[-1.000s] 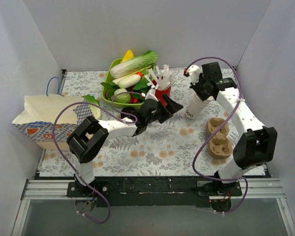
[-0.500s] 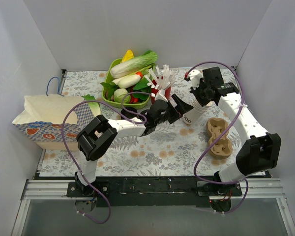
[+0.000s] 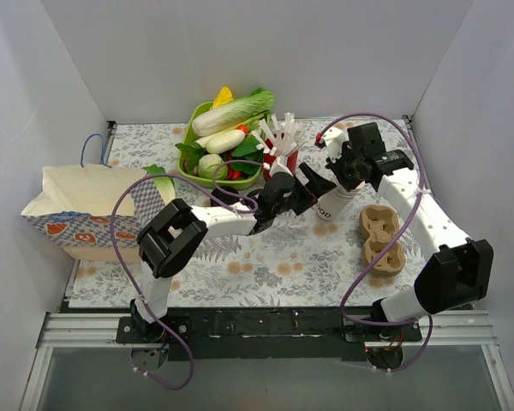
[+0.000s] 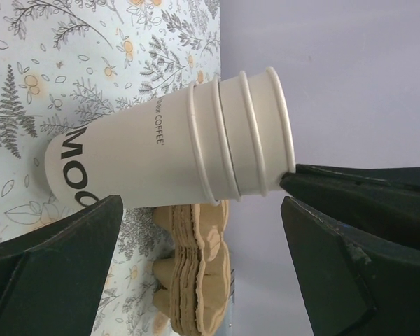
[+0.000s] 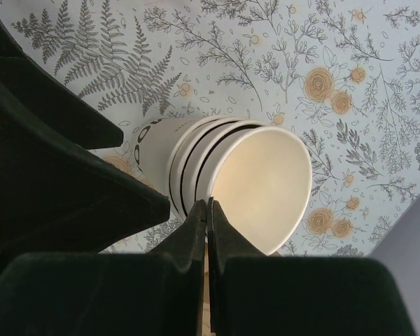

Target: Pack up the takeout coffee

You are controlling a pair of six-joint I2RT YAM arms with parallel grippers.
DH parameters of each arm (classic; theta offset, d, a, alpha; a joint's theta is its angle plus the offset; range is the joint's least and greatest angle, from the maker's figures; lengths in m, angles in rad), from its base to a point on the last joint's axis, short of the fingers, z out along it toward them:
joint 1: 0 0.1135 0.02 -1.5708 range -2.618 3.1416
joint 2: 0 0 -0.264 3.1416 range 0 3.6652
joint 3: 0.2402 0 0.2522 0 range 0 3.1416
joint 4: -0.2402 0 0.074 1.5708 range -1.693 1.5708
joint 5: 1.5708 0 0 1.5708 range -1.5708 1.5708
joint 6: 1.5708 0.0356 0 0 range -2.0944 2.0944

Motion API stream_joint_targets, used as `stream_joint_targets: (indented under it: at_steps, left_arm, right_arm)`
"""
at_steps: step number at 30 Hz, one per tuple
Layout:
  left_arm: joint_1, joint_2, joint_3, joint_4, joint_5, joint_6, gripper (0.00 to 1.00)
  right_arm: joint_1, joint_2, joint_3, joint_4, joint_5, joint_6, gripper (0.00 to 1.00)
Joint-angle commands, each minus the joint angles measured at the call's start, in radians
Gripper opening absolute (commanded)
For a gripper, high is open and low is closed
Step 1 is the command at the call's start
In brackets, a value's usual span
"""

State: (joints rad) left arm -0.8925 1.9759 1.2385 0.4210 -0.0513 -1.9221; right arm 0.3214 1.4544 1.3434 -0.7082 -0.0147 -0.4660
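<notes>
No takeout coffee shows in any view. A stack of lidless white paper cups (image 3: 329, 203) leans on the floral table mat, right of centre. My right gripper (image 3: 341, 175) is shut on the rim of the top cup (image 5: 266, 182), its jaws pinched together on the near edge (image 5: 208, 203). My left gripper (image 3: 313, 187) stands open just left of the stack. In the left wrist view the cups (image 4: 161, 157) lie across the gap above its two fingers (image 4: 202, 201), not touching either.
A red straw holder (image 3: 283, 156) and a green basket (image 3: 188, 175) of vegetables stand behind the left gripper. Brown pulp cup carriers (image 3: 379, 240) lie right of the cups. A paper bag (image 3: 86, 210) stands upright at the far left.
My left gripper has moved right, up to the cup stack. My right gripper has shifted slightly left and down with the stack's rim still pinched, leaning the cups.
</notes>
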Motion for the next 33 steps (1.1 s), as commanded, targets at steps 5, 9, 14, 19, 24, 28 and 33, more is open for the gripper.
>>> stream_joint_targets:
  at_steps: [5, 9, 14, 19, 24, 28, 33]
  left_arm:
    - [-0.002, 0.043, 0.067, -0.042, -0.038, -0.034, 0.98]
    - [-0.002, 0.054, 0.070, -0.062, -0.047, -0.044, 0.98]
    - [-0.002, 0.064, 0.076, -0.076, -0.048, -0.049, 0.98]
    - [-0.002, 0.038, 0.070, -0.039, -0.021, -0.020, 0.98]
    - [-0.002, 0.009, 0.044, -0.037, -0.007, -0.009, 0.98]
    - [-0.002, -0.014, 0.029, -0.031, -0.013, -0.011, 0.98]
    - [0.001, -0.026, 0.032, -0.025, -0.019, -0.012, 0.98]
  right_arm:
    - [0.008, -0.051, -0.026, -0.022, -0.022, 0.013, 0.01]
    - [0.010, -0.057, -0.029, -0.023, -0.028, 0.018, 0.01]
    - [0.011, -0.058, -0.030, -0.025, -0.030, 0.015, 0.01]
    - [0.011, -0.057, -0.038, -0.010, -0.005, 0.012, 0.01]
    - [0.011, -0.048, -0.026, -0.004, 0.009, 0.009, 0.01]
    - [0.011, -0.042, -0.023, -0.005, 0.009, 0.009, 0.01]
    - [0.011, -0.042, -0.023, -0.007, 0.009, 0.007, 0.01]
